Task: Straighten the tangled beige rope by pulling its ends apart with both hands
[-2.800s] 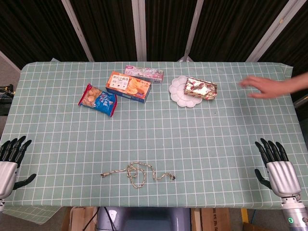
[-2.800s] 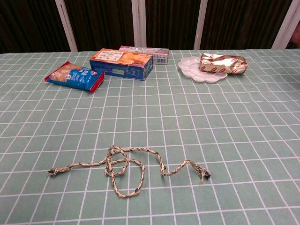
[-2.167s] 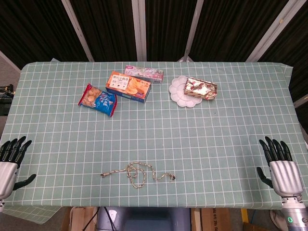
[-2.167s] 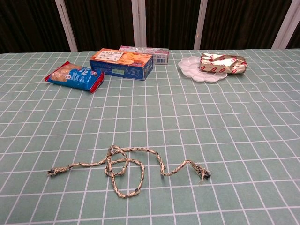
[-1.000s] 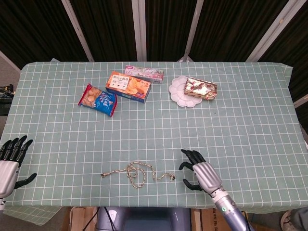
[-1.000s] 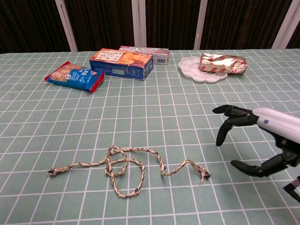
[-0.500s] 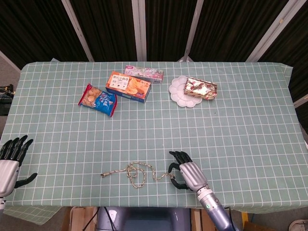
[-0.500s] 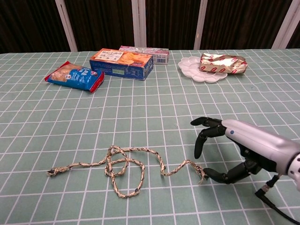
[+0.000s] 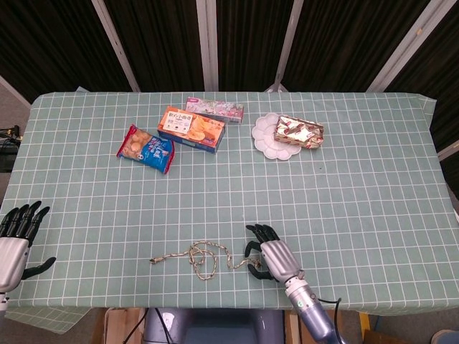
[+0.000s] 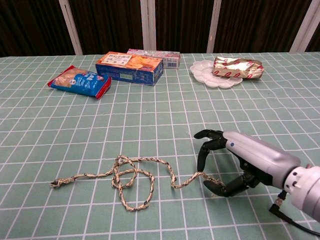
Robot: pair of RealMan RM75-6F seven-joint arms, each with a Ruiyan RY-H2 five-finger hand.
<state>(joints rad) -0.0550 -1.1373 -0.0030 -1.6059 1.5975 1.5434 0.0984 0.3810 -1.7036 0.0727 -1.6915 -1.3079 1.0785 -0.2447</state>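
Observation:
The beige rope lies tangled in loops near the table's front edge, also seen in the chest view as the rope. Its left end lies free on the cloth. My right hand hovers over the rope's right end, with the fingers arched above it and the thumb below it. Fingers and thumb are still apart and do not grip the rope. In the head view the right hand sits just right of the rope. My left hand hovers spread at the table's front left edge, far from the rope.
At the back stand a blue snack bag, an orange box and a pink box. A white scalloped plate bears a gold-wrapped packet. Green checked cloth covers the table.
My right hand has travelled from the table's right front corner leftwards to the rope's right end. A person's arm at the far right has gone. The left hand has not moved.

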